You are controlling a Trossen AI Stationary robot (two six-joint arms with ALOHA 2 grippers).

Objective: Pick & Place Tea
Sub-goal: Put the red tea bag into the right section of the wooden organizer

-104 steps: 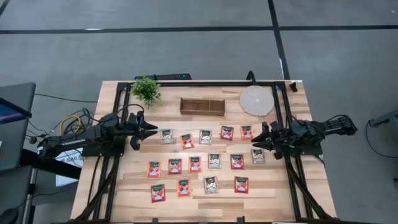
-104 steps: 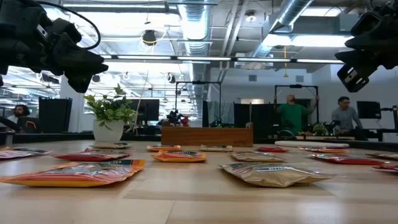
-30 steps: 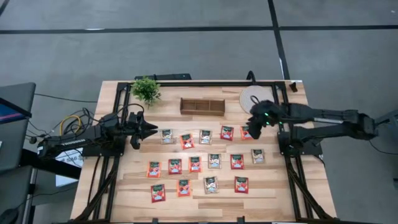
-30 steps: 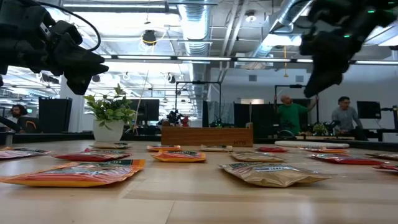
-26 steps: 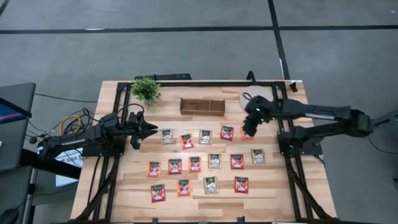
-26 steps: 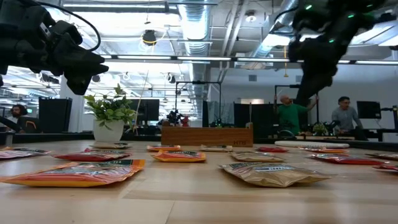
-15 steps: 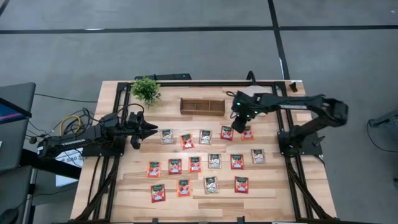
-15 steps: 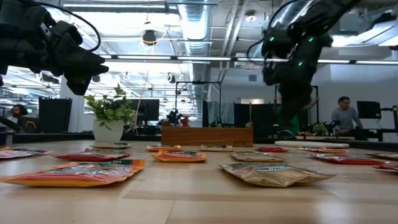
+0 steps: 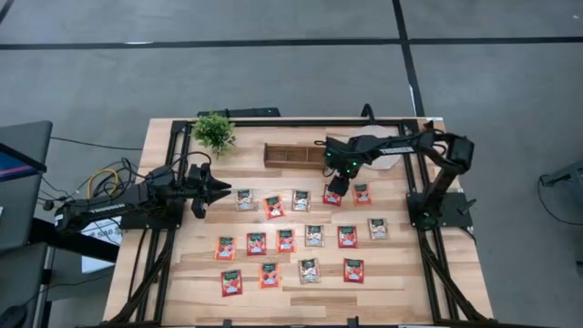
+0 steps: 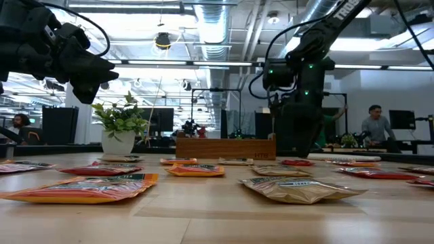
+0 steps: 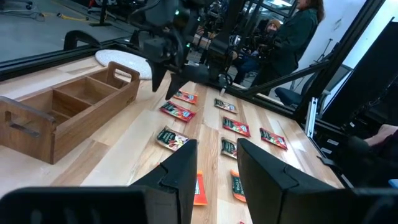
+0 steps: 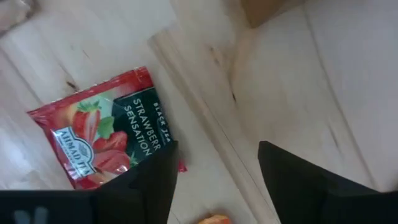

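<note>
- Fifteen tea sachets [image 9: 314,235] lie flat on the desk [image 9: 182,292], spread in three loose rows through the centre of the high view, red-orange ones mixed with pale ones.
- One red sachet [image 12: 102,146] fills the left of the right wrist view, printed "Strawberry Sensation", flat on the wood and untouched.
- Right claw [image 9: 335,179] hangs over the top row, right of centre in the high view, just above the red sachet there [image 9: 332,194]; its two dark fingers [image 12: 155,180] stand spread apart with bare desk between them and nothing gripped.
- Wooden tray [image 9: 296,155] sits just above that claw in the high view, its compartments empty; the pale round disc [image 9: 387,159] lies to its right, partly under the right arm.
- Left claw [image 9: 219,189] waits at centre left of the high view, raised off the desk, pointing toward the rows; its fingers [image 11: 180,171] show a gap with nothing in it.
- Potted plant [image 9: 214,130] stands at the desk's upper left.
- People show in the room beyond, far right in the low view.
</note>
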